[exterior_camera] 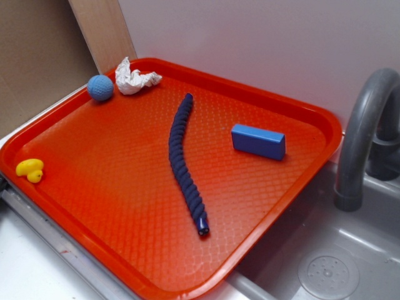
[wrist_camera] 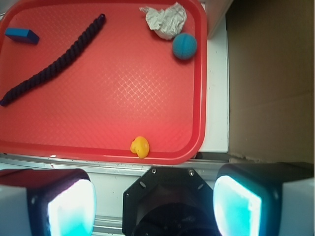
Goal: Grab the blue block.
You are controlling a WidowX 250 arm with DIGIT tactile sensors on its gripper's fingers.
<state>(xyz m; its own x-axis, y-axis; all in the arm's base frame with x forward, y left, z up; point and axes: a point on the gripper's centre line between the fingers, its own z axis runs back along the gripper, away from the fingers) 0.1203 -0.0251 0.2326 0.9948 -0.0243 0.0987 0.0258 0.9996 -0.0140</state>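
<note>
1. White wall and brown cardboard stand behind an orange-red tray (exterior_camera: 275, 100) that lies partly over a grey sink (exterior_camera: 350, 250) with a grey faucet (exterior_camera: 362, 131).
2. From the wrist view, the pincer (wrist_camera: 155, 201) hangs outside the tray, just beyond the edge where the duck is; its two fingers (wrist_camera: 69, 201) are spread wide, released, with nothing between them.
3. Nearest to the pincer is a small yellow duck (exterior_camera: 30, 169), close to the tray rim near one corner.
4. Along the adjoining edge, in the next corner, a round light-blue knitted ball (exterior_camera: 100, 87) rests just beside a crumpled white paper (exterior_camera: 134, 78); I cannot tell if they touch.
5. A long dark navy rope (exterior_camera: 184, 159) lies curved through the middle of the tray, from near the paper toward the opposite edge.
6. The blue block (exterior_camera: 258, 141) stands on its long narrow side on the tray, on the far side of the rope from the duck, near the edge beside the faucet. It is well apart from the pincer, and nothing touches it.
</note>
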